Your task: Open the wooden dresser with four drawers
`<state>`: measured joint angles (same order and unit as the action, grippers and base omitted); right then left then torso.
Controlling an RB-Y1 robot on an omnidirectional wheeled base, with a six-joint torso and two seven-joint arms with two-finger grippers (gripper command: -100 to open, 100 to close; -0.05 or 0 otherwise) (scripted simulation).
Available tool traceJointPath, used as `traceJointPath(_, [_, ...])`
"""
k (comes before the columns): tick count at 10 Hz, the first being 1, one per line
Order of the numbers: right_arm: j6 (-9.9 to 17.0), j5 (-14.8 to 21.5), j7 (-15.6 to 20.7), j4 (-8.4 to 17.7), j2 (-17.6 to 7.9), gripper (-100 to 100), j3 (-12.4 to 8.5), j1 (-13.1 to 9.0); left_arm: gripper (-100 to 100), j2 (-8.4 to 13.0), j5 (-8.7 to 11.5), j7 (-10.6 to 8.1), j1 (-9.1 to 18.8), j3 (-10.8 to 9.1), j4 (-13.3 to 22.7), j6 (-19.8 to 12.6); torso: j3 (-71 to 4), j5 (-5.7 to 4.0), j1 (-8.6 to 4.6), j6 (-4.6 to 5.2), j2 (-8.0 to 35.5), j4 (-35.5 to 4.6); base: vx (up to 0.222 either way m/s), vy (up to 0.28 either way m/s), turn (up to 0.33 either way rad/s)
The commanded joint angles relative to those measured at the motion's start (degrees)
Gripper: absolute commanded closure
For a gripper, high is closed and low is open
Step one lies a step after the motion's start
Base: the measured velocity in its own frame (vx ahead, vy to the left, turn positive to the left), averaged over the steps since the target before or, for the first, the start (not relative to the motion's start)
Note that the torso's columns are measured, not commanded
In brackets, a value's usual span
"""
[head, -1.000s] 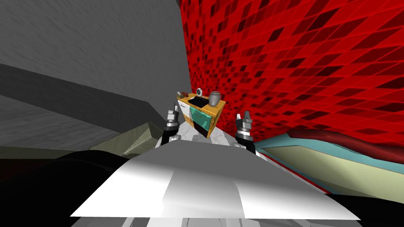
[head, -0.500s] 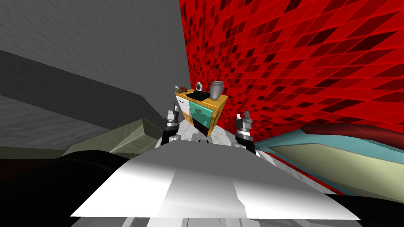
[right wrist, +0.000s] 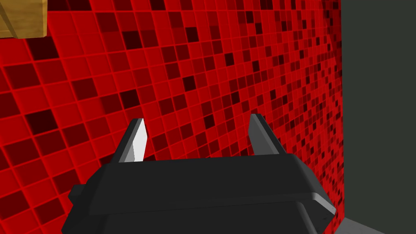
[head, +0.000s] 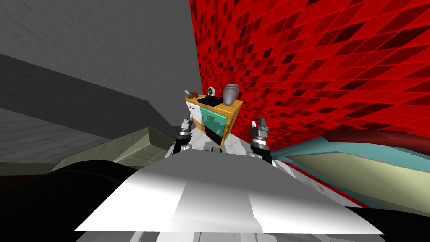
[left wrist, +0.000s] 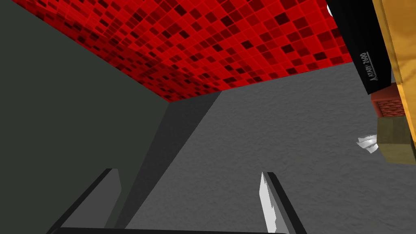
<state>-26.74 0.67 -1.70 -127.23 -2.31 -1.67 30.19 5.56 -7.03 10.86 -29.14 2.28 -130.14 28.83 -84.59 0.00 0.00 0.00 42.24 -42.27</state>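
Ahead of me, in the corner, stands the dresser (head: pixel 215 118), orange-yellow wood with a teal front panel and a white drawer front on its left. A grey vase (head: pixel 230 94), a small clock (head: pixel 211 90) and a black console (head: pixel 210 101) sit on its top. My left gripper (head: pixel 187 120) hangs open just short of its left edge, holding nothing. From the left wrist view (left wrist: pixel 191 178) the dresser's wooden edge (left wrist: pixel 402 48) and the console (left wrist: pixel 365 48) pass beside the hand. My right gripper (head: pixel 258 122) is open to the right of the dresser, facing red tiles (right wrist: pixel 198 126).
A red tiled wall (head: pixel 315 63) runs along the right and a grey wall (head: pixel 105 50) along the left. An olive piece of furniture (head: pixel 134 147) lies low on the left. A teal and cream bed (head: pixel 357 159) with a dark red bolster lies on the right.
The whole head view has shifted: I have moved a little nearer, and the dresser sits slightly higher and larger in the picture. My right arm keeps its pose; my left gripper has tilted in toward the dresser.
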Motion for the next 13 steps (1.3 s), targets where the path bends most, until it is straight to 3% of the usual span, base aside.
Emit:
traceJointPath(1, [0.0, 0.0, 0.0, 0.0, 0.0, 0, 0.0, 0.0, -100, 1.8, -0.5, 1.02, 0.6, 0.47, 3.7, 2.8, 0.0, 0.0, 0.01, 0.0, 0.0, 0.0, 0.046, 0.009, -0.038])
traceJointPath(5, [0.0, 0.0, 0.0, 0.0, 0.0, 0, 0.0, 0.0, -100, 2.7, -1.5, 2.87, 2.1, 1.43, 10.1, 6.9, 0.0, -0.01, -0.01, -0.01, 0.0, 0.0, 0.053, 0.006, -0.042])
traceJointPath(13, [0.0, 0.0, 0.0, 0.0, 0.0, 0, 0.0, 0.0, -100, 2.4, -3.5, 6.29, 5.0, 3.21, 22.3, 14.7, 0.0, 0.0, 0.0, -0.01, 0.0, 0.0, 0.052, 0.01, -0.038])
